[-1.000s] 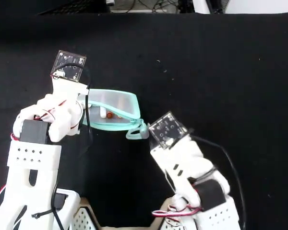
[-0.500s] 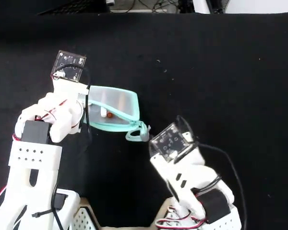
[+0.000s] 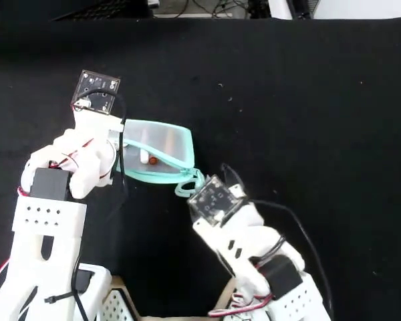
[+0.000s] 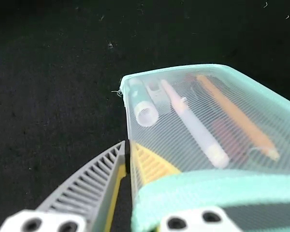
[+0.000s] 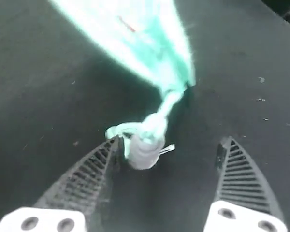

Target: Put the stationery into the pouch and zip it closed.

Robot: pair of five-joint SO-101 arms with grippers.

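Mint pouch (image 4: pixel 217 111) in left gripper (image 4: pixel 128 164), zip pull (image 5: pixel 144 150) inside spread right gripper (image 5: pixel 171 142)

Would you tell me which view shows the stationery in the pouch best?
The left wrist view: white pen and orange pencil lie close behind the clear pouch wall. The high view gives a white-and-red speck; the right wrist view, a faint red streak.

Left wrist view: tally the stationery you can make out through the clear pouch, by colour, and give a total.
White pen: 1
Orange pencil: 1
Reddish stick: 1
Pale tube: 1
Total made out in the pouch: 4
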